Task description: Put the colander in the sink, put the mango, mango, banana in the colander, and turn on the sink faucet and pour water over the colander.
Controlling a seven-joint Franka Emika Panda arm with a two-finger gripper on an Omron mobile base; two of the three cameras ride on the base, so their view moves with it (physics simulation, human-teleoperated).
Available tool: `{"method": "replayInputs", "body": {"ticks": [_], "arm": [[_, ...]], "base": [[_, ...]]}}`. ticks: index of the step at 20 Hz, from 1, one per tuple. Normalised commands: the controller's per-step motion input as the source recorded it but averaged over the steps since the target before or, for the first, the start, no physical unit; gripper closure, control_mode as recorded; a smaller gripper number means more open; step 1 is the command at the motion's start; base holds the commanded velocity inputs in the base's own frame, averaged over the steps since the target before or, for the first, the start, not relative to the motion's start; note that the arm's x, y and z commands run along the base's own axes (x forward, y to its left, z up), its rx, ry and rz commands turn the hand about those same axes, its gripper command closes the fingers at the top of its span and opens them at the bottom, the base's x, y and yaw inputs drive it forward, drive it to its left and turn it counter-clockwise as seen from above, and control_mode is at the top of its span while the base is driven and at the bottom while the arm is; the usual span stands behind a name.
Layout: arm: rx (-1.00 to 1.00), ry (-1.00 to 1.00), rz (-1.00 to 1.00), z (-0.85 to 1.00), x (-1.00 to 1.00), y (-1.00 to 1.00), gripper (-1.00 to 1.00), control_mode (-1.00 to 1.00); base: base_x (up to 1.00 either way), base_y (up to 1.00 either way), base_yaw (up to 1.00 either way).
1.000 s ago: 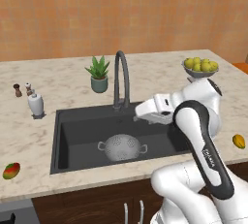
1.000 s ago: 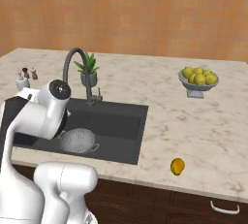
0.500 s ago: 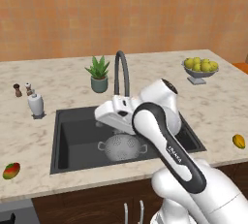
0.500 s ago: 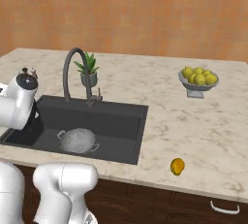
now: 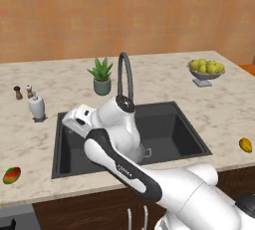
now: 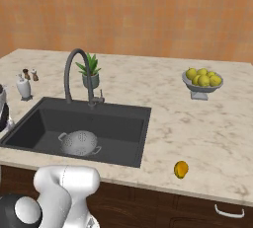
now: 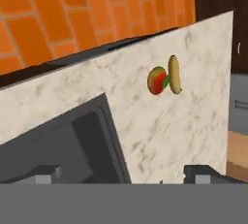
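Colander [image 6: 80,142] sits in sink [image 6: 123,118]; hand [image 7: 121,173], jaws spread and empty, must reach the red-green mango [image 7: 157,80] at one o'clock.

A beige marble-patterned countertop [image 6: 207,123] carries a small potted green plant [image 6: 89,73], a grey footed bowl of yellow-green fruit [image 6: 201,83], a white bottle [image 5: 36,108], two little shakers [image 5: 23,91], an orange-yellow mango [image 6: 181,169] near its front edge, and a red-green mango [image 7: 157,80] beside a yellow banana [image 7: 174,74].
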Motion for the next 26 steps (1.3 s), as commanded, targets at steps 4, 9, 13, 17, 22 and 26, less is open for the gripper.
{"method": "replayInputs", "body": {"ticks": [4, 9, 13, 17, 22, 26], "arm": [[0.07, 0.22, -0.66, -0.21, 0.17, 0.65, -1.00, -1.00], [0.26, 0.21, -0.55, 0.03, 0.00, 0.68, -1.00, -1.00], [0.39, 0.25, -0.51, 0.00, -0.13, 0.49, -1.00, -1.00], [0.50, 0.27, -0.50, 0.00, -0.18, 0.06, -1.00, -1.00], [0.61, 0.27, -0.41, -0.13, -0.13, 0.00, -1.00, -1.00], [0.58, 0.22, -0.33, -0.43, 0.01, 0.14, -1.00, -1.00]], "base": [[0.00, 0.00, 0.00], [0.00, 0.00, 0.00], [0.00, 0.00, 0.00], [0.00, 0.00, 0.00], [0.00, 0.00, 0.00], [0.00, 0.00, 0.00]]}}
